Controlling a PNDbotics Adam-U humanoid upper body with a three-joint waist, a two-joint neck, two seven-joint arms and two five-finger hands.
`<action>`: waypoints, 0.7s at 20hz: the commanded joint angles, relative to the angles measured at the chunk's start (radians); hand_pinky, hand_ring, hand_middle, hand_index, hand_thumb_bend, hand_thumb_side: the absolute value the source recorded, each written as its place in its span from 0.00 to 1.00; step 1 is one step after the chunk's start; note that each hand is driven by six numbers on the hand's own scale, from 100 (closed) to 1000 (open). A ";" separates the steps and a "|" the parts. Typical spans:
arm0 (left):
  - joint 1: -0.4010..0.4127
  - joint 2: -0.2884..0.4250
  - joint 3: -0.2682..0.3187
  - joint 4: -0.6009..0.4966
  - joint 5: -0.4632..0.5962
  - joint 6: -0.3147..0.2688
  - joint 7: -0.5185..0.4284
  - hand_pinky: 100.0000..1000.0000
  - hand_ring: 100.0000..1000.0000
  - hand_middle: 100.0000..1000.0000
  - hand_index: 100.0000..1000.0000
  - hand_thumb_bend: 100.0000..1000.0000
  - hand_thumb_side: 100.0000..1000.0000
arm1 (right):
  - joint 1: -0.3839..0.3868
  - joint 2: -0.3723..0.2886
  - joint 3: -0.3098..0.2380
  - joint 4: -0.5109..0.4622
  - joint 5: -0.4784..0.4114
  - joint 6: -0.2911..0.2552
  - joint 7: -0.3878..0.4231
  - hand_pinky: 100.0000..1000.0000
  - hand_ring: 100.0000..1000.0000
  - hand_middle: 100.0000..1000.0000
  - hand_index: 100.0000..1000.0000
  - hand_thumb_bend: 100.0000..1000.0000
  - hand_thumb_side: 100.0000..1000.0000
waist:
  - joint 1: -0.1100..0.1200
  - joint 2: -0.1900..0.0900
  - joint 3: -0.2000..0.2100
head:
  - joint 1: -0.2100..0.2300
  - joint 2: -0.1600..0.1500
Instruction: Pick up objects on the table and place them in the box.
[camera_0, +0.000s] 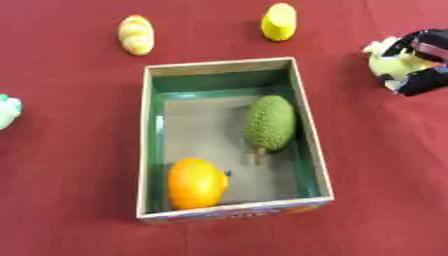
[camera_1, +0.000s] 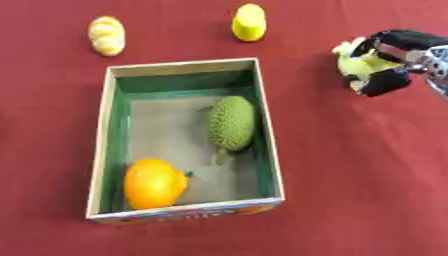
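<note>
An open box (camera_1: 273, 150) with green inner walls sits mid-table on the red cloth. Inside lie a bumpy green fruit (camera_1: 231, 123) and an orange fruit (camera_1: 154, 183). Beyond the box rest a pale bread-like piece (camera_1: 107, 35) at the far left and a yellow piece (camera_1: 249, 22) at the far middle. My right hand (camera_1: 392, 61) is at the right, low at the table top and off beyond the box, fingers curled round a pale yellow object (camera_1: 357, 61). A pale green-white thing (camera_0: 7, 111) shows at the left edge of the left eye view. My left hand shows in neither view.
Red cloth covers the whole table. Open cloth lies to the right of the box and in front of it.
</note>
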 joint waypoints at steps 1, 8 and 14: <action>-0.009 0.021 0.004 -0.016 0.001 0.000 -0.004 0.75 0.63 0.64 0.83 0.00 0.60 | -0.005 -0.016 0.006 0.010 -0.014 0.012 -0.047 0.79 0.77 0.63 0.76 0.01 0.31 | -0.001 -0.014 0.001 | -0.002 -0.014; -0.012 0.022 0.004 -0.016 0.001 -0.001 -0.006 0.75 0.63 0.64 0.83 0.00 0.60 | -0.006 -0.016 0.003 0.007 -0.010 0.013 -0.140 0.75 0.70 0.57 0.71 0.00 0.24 | -0.005 -0.015 -0.001 | 0.000 -0.015; -0.010 0.022 0.005 -0.016 -0.001 -0.001 -0.007 0.75 0.63 0.63 0.83 0.00 0.59 | -0.005 -0.023 -0.010 -0.025 -0.037 0.014 -0.208 0.73 0.66 0.53 0.67 0.00 0.19 | -0.007 -0.023 -0.007 | 0.004 -0.012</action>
